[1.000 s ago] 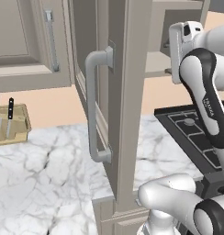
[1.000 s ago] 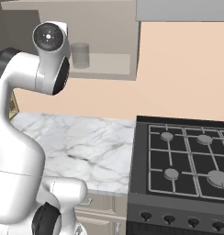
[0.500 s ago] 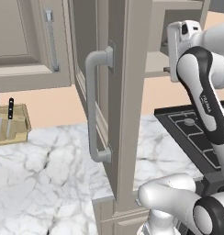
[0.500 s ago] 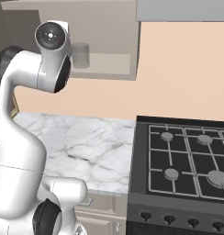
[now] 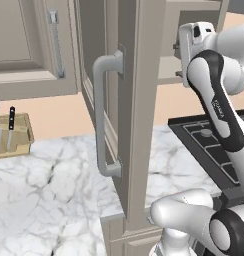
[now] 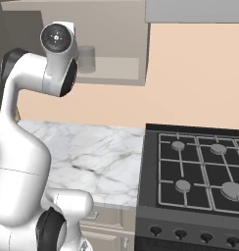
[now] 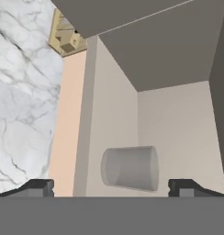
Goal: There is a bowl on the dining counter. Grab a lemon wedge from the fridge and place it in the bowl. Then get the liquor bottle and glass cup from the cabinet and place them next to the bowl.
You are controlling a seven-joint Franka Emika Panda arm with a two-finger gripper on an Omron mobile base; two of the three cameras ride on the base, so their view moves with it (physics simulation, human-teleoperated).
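Observation:
The glass cup (image 7: 130, 168), a greyish translucent tumbler, stands on the shelf inside the open cabinet (image 6: 116, 73). In the right base view the glass cup (image 6: 87, 60) is half hidden behind my raised hand. My gripper (image 7: 114, 187) is open, pointing into the cabinet. Its fingertips (image 7: 38, 186) stand wide apart on either side of the cup and short of it, touching nothing. From the left base view the hand (image 5: 194, 45) is level with the shelf at the cabinet's opening. The bowl, lemon wedge, fridge and liquor bottle are out of view.
The cabinet door (image 5: 129, 100) with its long handle (image 5: 101, 115) swings open to the left of my arm. Below lies a marble worktop (image 6: 92, 152). A black gas stove (image 6: 200, 171) is to the right and a wooden knife block (image 5: 11, 132) to the far left.
The hand has crept slightly closer to the cabinet shelf and the cup. The gripper has stayed open and the cup has not moved.

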